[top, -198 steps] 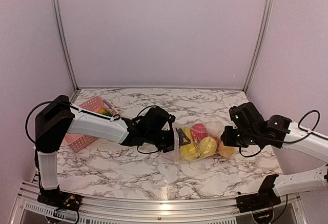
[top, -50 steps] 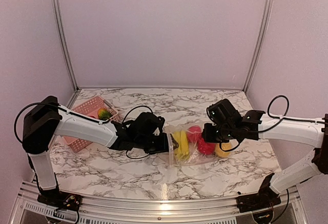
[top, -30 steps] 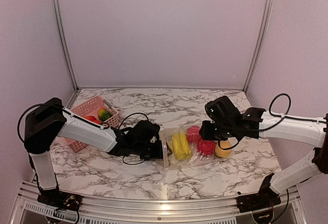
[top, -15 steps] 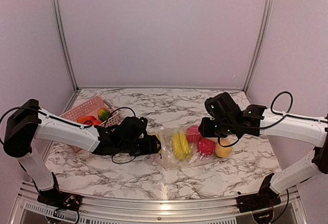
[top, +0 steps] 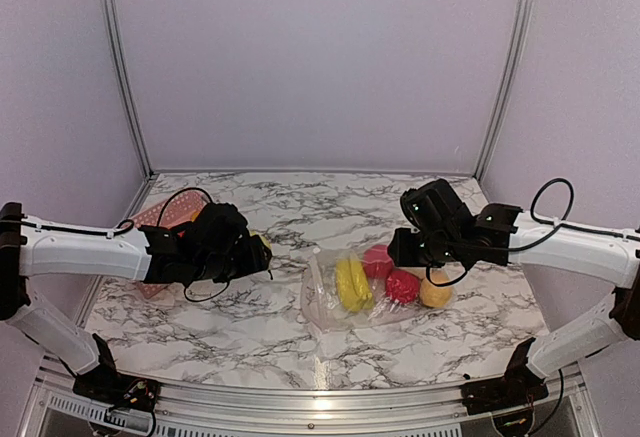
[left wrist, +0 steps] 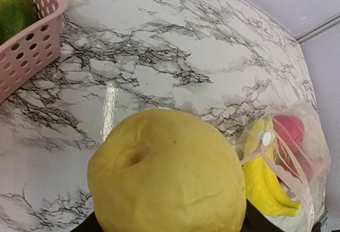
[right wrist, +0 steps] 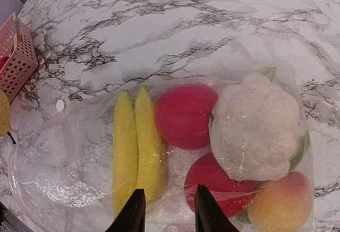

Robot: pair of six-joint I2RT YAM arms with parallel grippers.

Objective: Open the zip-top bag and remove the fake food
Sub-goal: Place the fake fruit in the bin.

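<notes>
The zip-top bag [top: 322,307] lies crumpled at the table's centre, its mouth [right wrist: 58,152] facing left. Fake food shows through it: yellow bananas [right wrist: 135,147], two red pieces [right wrist: 183,116], a white cauliflower [right wrist: 257,126] and a peach-coloured piece [right wrist: 281,203]. My right gripper [right wrist: 167,211] stands over the bag with its fingertips [right wrist: 133,211] apart, only flat film showing between them. My left gripper [top: 255,250] is clear of the bag, to its left, shut on a yellow pear that fills the left wrist view and hides the fingers.
A pink slatted basket [left wrist: 32,57] stands at the left, partly behind my left arm [top: 90,252], with a green-orange fruit [left wrist: 13,9] in it. Purple walls [top: 320,57] close the table on three sides.
My left gripper has pulled back leftward out of the bag's mouth with the yellow fruit, towards the basket. The bag has slumped flatter. The right gripper has moved a little way leftward too.
</notes>
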